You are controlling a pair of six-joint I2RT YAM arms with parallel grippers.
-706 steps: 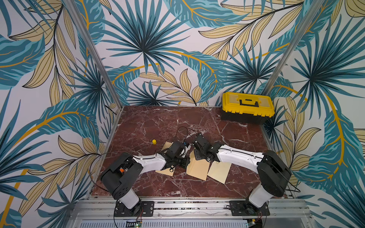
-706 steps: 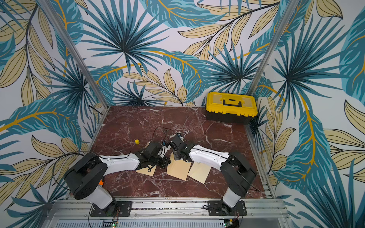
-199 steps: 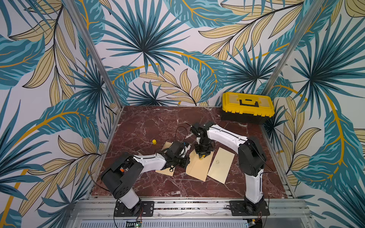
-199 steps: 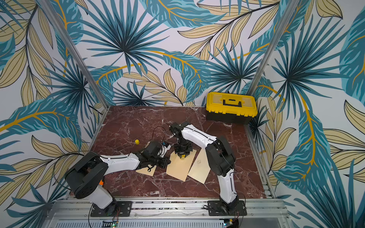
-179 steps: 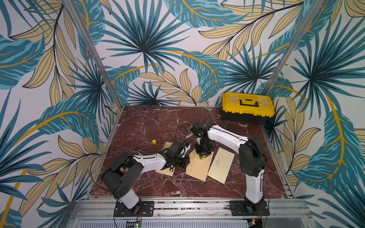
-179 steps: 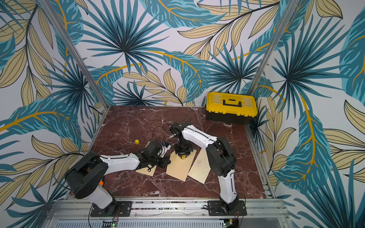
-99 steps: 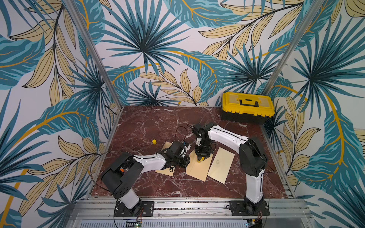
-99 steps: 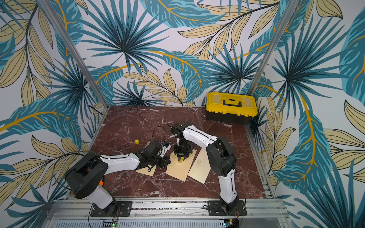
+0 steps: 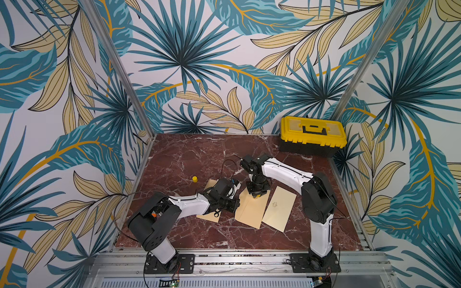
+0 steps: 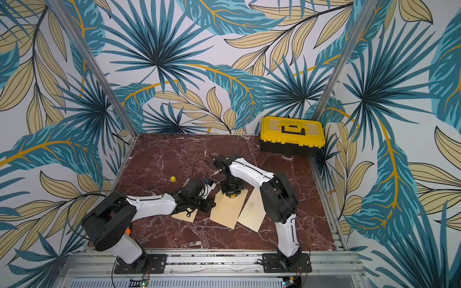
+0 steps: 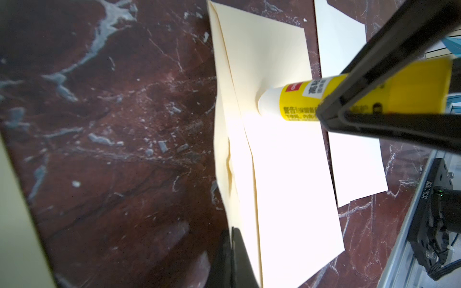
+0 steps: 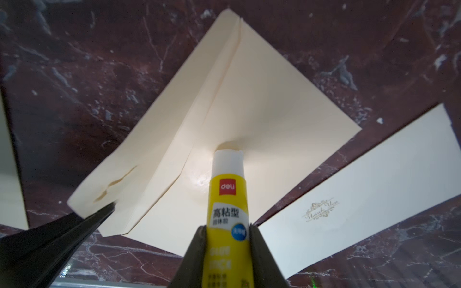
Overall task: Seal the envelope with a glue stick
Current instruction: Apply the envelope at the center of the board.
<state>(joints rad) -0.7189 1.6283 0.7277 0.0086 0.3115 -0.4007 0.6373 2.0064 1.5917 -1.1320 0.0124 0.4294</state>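
Stock as I see it from the desk, biggest first. Item: marble table (image 9: 187, 159), carrying everything, both sets of jaws low over its middle. Item: yellow toolbox (image 9: 313, 136), lid down at the back corner, well apart from either jaws; no concern of mine. Item: envelope (image 9: 249, 214), cream, flap open, lying directly beneath the right jaws and meeting the tips of the left ones. It is thin, limp paper that dimples where the stick bears on it, and I judge it will buckle and drag under a tacky tip unless pinned near the flap. Item: Thank You card (image 9: 279, 209), flat just beside the right jaws on the side away from the left ones, untouched. Item: second cream envelope (image 9: 209, 216), half under the left arm, behind the left jaws. Item: left gripper (image 9: 234, 205), jaws together at the flap's creased corner; I cannot tell whether they nip the paper or only press it. Item: right gripper (image 12: 227, 230), jaws clamped on the glue stick (image 12: 228, 199) across its label, about mid-barrel. The stick is uncapped, its white end down on the envelope body just inside the flap fold. It looks light, rigid and smooth, so I rate it apt to slip or tilt if held by an end; mid-barrel suits. Item: yellow cap (image 9: 194, 178), alone, well apart from both jaws.
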